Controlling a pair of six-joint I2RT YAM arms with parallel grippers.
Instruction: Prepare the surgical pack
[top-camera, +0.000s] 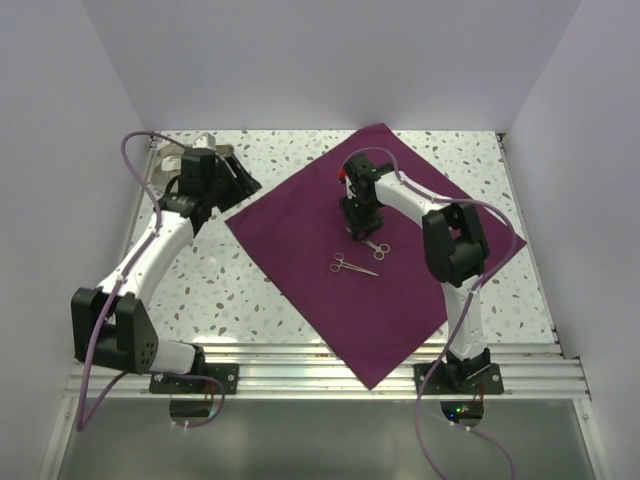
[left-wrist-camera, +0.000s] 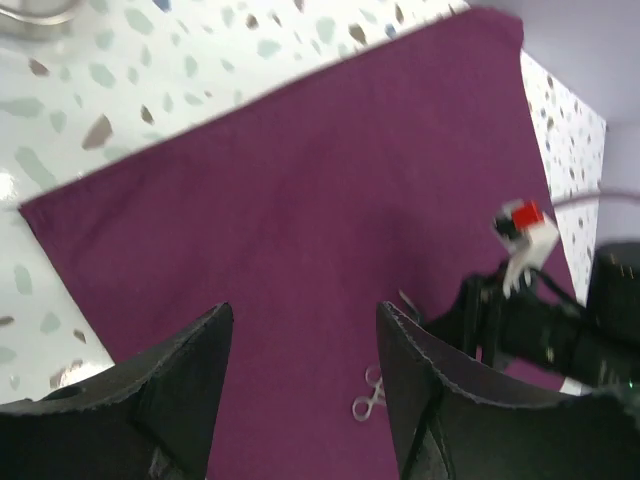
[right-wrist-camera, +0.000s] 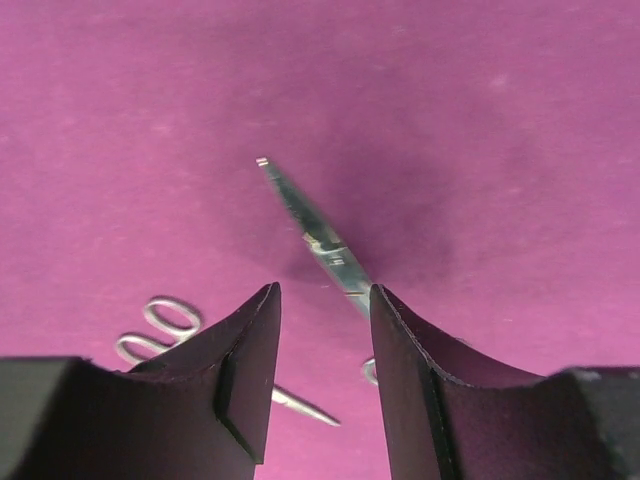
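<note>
1. Left arm (top-camera: 160, 245) and right arm (top-camera: 462, 315) had white links with black joint housings.
2. A lilac cable (top-camera: 128, 150) ran along each arm.
3. Right gripper (right-wrist-camera: 325, 295) had black, wedge-shaped fingers (right-wrist-camera: 245, 380).
4. A red-and-white block (left-wrist-camera: 522, 222) was fitted at the right wrist.
5. Base plates (top-camera: 195, 381) were black.

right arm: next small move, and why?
Probably close the right end effector on the steel instrument. Its jaws stand open astride it, low over the spread surgical pack, where it lies flat beside a second instrument. The left end effector hovers open and empty near the pack's left corner, so it isn't helping.
</note>
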